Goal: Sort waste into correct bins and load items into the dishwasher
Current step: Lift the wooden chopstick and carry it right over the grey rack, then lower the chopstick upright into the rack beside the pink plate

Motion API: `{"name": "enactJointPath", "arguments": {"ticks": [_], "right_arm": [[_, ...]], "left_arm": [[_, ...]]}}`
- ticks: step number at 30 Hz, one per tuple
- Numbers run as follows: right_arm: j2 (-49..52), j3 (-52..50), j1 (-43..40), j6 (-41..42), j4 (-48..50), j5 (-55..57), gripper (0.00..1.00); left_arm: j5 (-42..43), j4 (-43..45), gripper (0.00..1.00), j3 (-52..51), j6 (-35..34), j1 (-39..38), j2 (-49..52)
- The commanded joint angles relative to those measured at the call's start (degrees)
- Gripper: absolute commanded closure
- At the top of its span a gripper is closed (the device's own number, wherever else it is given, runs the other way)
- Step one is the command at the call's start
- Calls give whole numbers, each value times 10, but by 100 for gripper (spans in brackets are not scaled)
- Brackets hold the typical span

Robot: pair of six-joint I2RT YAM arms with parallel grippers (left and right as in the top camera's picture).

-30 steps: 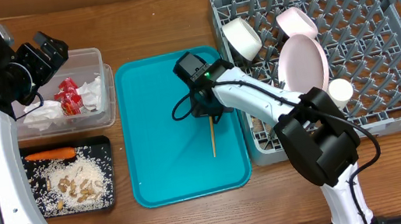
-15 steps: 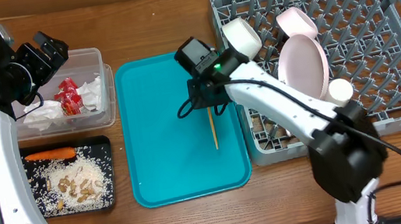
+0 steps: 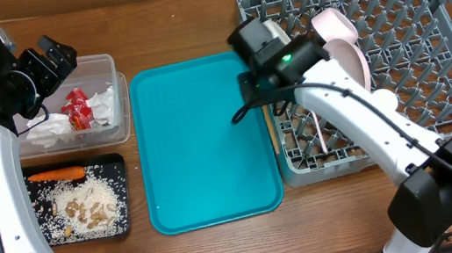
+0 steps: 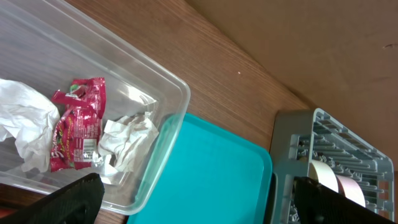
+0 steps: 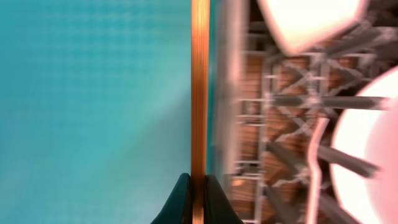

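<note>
My right gripper [image 3: 269,107] is shut on the thin wooden stick [image 3: 273,134] and holds it over the seam between the teal tray [image 3: 194,149] and the grey dish rack [image 3: 407,30]. The right wrist view shows the stick [image 5: 199,93] pinched between the jaws [image 5: 199,194]. My left gripper [image 3: 52,58] is open and empty above the clear tub [image 3: 115,71], which holds the red wrapper [image 3: 77,109] and white napkins [image 3: 104,104]. The black tray [image 3: 116,164] holds the carrot [image 3: 56,175] and rice scraps [image 3: 86,204].
The rack holds a pink bowl [image 3: 335,21], a pink plate [image 3: 343,66], a small white cup [image 3: 385,102] and a white fork [image 3: 323,135]. The left wrist view shows the wrapper [image 4: 74,124], tub rim [image 4: 168,134] and teal tray [image 4: 211,168].
My right gripper has lifted the stick from the middle of the teal tray and carried it right, to the rack's left edge. The left arm has not moved.
</note>
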Motion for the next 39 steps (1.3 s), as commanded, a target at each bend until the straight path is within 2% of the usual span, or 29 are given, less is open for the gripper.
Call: {"name": "enactJointPath", "arguments": {"ticks": [1, 12, 20, 39], "right_arm": [[-12, 16, -31, -15, -2, 10, 96], [-12, 8, -76, -84, -7, 17, 96], [-11, -24, -95, -86, 7, 56, 96], [-10, -51, -124, -86, 35, 45, 96]], "left_arm": [[9, 1, 0, 12, -5, 2, -12], [9, 1, 0, 12, -5, 2, -12], [9, 1, 0, 12, -5, 2, -12], [9, 1, 0, 12, -5, 2, -12]]}}
